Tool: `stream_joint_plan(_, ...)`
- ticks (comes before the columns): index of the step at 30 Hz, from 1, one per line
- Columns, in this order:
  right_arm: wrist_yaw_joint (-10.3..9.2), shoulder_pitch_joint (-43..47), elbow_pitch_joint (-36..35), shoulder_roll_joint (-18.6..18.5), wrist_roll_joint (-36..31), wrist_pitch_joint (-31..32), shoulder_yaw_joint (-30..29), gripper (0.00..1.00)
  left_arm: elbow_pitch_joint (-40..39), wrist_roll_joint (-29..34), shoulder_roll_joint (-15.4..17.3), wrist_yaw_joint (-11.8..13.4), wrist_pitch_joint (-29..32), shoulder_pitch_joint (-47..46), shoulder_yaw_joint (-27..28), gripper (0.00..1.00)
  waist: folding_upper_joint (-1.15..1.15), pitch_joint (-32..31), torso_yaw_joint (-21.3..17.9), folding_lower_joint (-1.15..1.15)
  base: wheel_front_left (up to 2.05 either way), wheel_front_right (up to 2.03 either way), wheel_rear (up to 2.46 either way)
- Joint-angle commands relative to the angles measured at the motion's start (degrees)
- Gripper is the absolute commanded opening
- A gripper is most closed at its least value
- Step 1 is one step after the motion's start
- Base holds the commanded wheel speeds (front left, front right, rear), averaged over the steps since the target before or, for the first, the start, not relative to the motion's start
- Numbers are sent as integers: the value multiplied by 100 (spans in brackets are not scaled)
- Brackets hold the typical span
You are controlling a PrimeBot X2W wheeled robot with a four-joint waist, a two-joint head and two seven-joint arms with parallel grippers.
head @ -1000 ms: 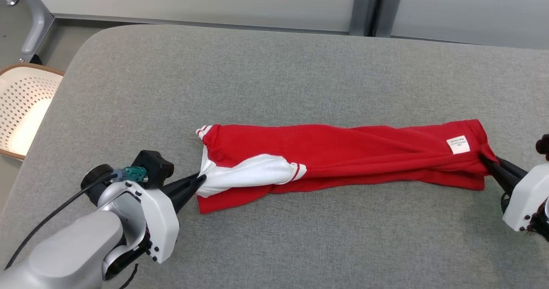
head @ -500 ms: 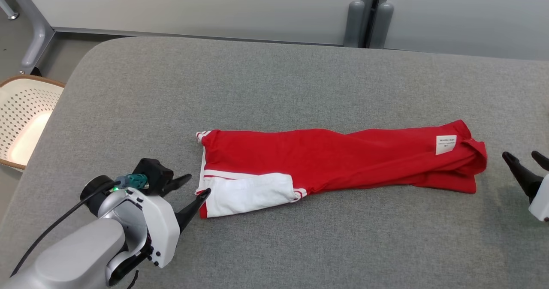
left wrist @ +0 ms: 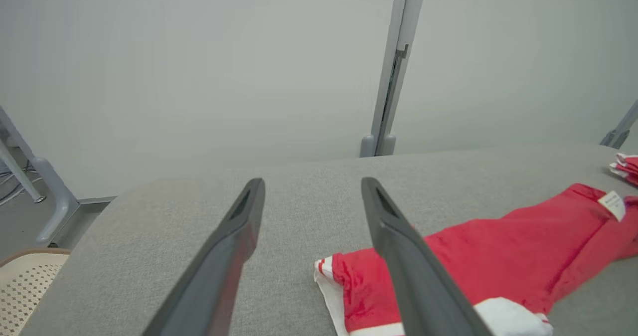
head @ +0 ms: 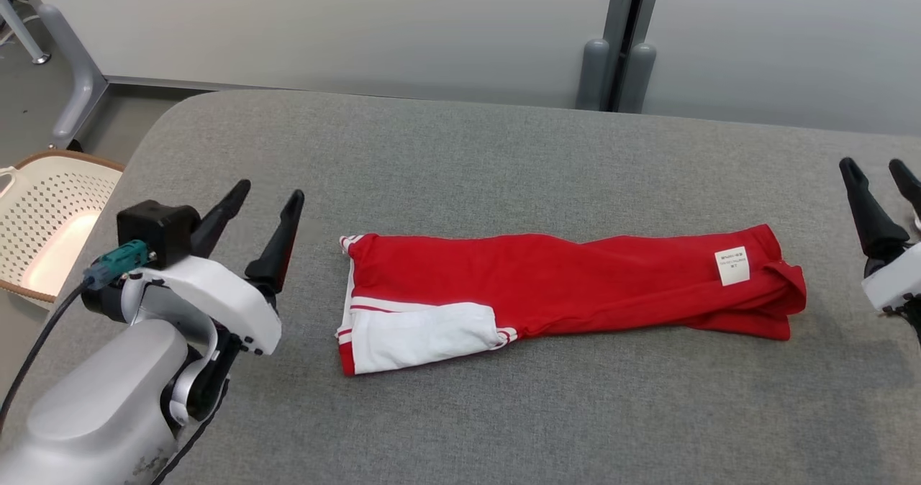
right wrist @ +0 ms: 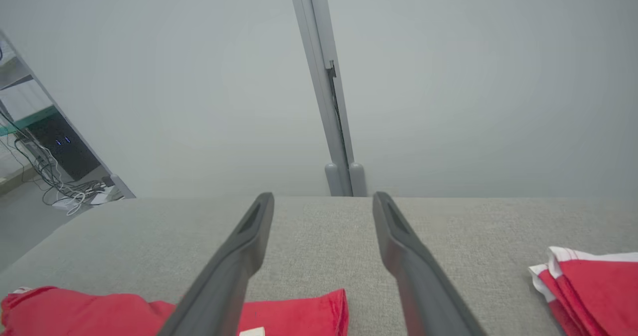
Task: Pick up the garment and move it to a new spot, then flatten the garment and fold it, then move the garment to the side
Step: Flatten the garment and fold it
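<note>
The garment [head: 561, 283] is red with white striped sleeves and lies as a long folded strip across the middle of the grey padded table [head: 460, 147]. A white label sits near its right end. My left gripper [head: 270, 191] stands open just off the garment's left end, fingers raised and holding nothing. At the view's right edge my right gripper [head: 870, 163] is open too, clear of the right end. The left wrist view has the left gripper [left wrist: 312, 181] above the table with the garment [left wrist: 498, 246] to its right. To the left of the right gripper [right wrist: 323, 195] lies the garment [right wrist: 299, 311].
A white perforated basket [head: 43, 211] stands beside the table's left edge. Another folded red and white garment [right wrist: 588, 281] lies on the table to the right in the right wrist view. Grey partition posts [head: 611, 75] rise behind the table's far edge.
Both grippers let go of the garment's ends, opened wide and drew back and up. The garment slackened and settled flat. The head camera tilted, shifting the whole picture.
</note>
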Motion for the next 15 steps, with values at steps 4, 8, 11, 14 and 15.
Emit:
stream_joint_plan(4, 0, 232, -348, 298, -558, -169, -808, 100, -453, 311, -342, 235, -91, 363, 1427, 100, 0, -33, -14, 0, 0, 0, 0)
stream_joint_plan(8, 0, 933, -930, 859, -1461, -170, -2055, 100, -1217, 1276, -1159, 84, -77, 1400, 3387, 100, 0, -35, -30, 0, 0, 0, 0)
stream_joint_plan(11, 0, 1541, -1386, 1368, -2213, -171, -2832, 100, -1444, 1983, -1781, -237, -83, 2003, 4256, 100, 0, -41, -49, 0, 0, 0, 0)
stream_joint_plan(14, 0, 2100, -1662, 1852, -2769, -172, -3249, 100, -1315, 2549, -2245, -616, -83, 2504, 4719, 100, 0, -40, -68, 0, 0, 0, 0)
stream_joint_plan(15, 0, 2236, -1724, 1984, -2926, -173, -3351, 100, -1255, 2702, -2401, -729, -84, 2635, 4829, 100, 0, -40, -77, 0, 0, 0, 0)
